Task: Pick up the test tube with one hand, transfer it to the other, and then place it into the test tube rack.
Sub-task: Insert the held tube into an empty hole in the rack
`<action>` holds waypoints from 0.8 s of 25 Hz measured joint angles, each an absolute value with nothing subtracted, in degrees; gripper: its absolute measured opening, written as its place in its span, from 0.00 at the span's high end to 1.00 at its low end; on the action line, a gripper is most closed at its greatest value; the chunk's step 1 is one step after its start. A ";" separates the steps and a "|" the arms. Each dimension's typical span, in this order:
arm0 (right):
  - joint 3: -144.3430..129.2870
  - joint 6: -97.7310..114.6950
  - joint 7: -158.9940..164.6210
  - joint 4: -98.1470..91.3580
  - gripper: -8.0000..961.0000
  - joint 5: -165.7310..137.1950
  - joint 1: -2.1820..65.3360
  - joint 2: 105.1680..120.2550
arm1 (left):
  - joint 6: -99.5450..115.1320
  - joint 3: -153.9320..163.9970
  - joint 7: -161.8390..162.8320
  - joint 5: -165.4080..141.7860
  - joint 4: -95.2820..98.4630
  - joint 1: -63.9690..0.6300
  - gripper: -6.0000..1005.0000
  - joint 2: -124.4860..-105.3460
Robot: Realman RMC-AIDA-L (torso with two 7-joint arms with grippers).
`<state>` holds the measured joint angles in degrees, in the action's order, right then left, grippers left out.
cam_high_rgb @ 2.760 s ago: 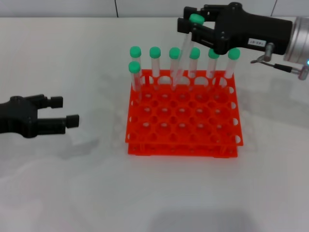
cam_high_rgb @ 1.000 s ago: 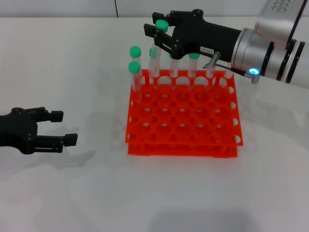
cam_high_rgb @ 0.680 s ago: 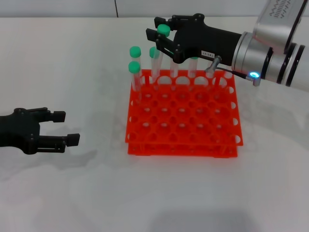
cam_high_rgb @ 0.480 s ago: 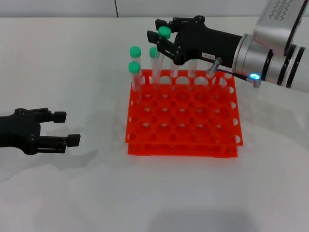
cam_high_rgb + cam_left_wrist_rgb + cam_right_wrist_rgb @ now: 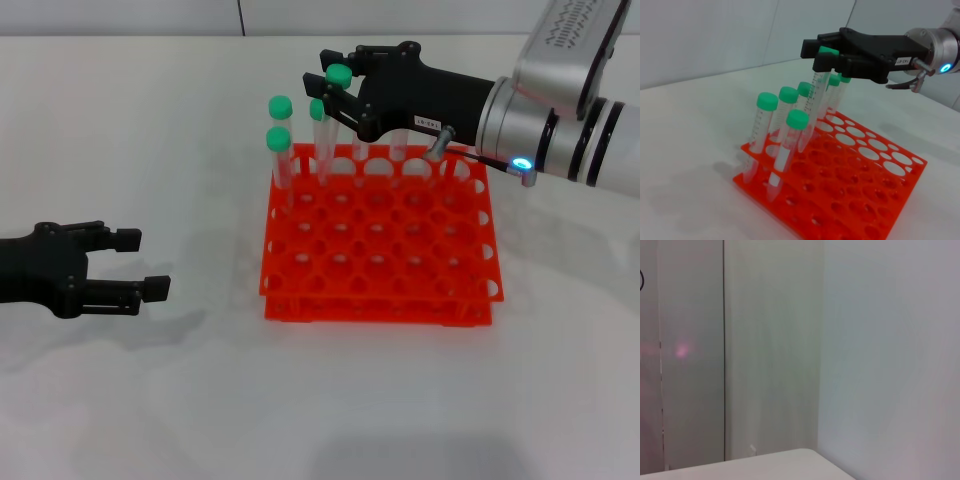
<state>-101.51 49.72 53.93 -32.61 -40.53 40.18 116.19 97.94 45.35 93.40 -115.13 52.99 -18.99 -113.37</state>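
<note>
Orange-red test tube rack (image 5: 380, 236) mid-table, back row at 12 o'clock holding capped tubes, one extra tube (image 5: 279, 160) in 2nd row at the rack's 10 o'clock corner. Right gripper (image 5: 338, 88), labelled, black, reaching in from 2 o'clock over the back row. Jaws clamped on the test tube (image 5: 811, 112) just under its green cap (image 5: 338, 74); held high by the cap end, prob so the tip stays free to drop into a hole. Tube leaning slightly, tip at or just inside a hole next to the back-row tubes per left wrist view; can't tell which hole, nor if seated. Looks like insertion step, near end of task: handover judged done since labelled gripper has the tube. Next likely needs straightening + lowering, then letting go; risk = knocking neighbour tubes (image 5: 782, 120), v. close by.

Left gripper (image 5: 137, 265), unlabelled, black, parked low at 9 o'clock, well apart from rack, jaws spread, nothing held; out of the way, clear of right arm's path. Right wrist view only wall and a white table corner, no fingers or tube seen. White table (image 5: 320, 400) under all.
</note>
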 joint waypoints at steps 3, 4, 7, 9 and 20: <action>-101.51 49.65 53.86 -32.60 0.71 -40.52 40.11 116.19 | 97.96 45.35 93.40 -115.13 52.99 -18.99 0.13 -113.38; -101.51 49.63 53.85 -32.60 0.71 -40.52 40.10 116.19 | 97.97 45.35 93.41 -115.12 53.00 -18.99 0.13 -113.38; -101.59 49.62 53.81 -32.60 0.71 -40.51 39.95 116.19 | 97.99 45.35 93.42 -115.12 52.99 -18.99 0.13 -113.44; -101.66 49.63 53.72 -32.60 0.71 -40.51 39.86 116.19 | 98.00 45.35 93.43 -115.12 53.00 -18.99 0.13 -113.48; -102.04 49.79 52.56 -32.60 0.71 -40.51 39.64 116.19 | 98.00 45.35 93.43 -115.20 52.66 -19.00 0.13 -113.46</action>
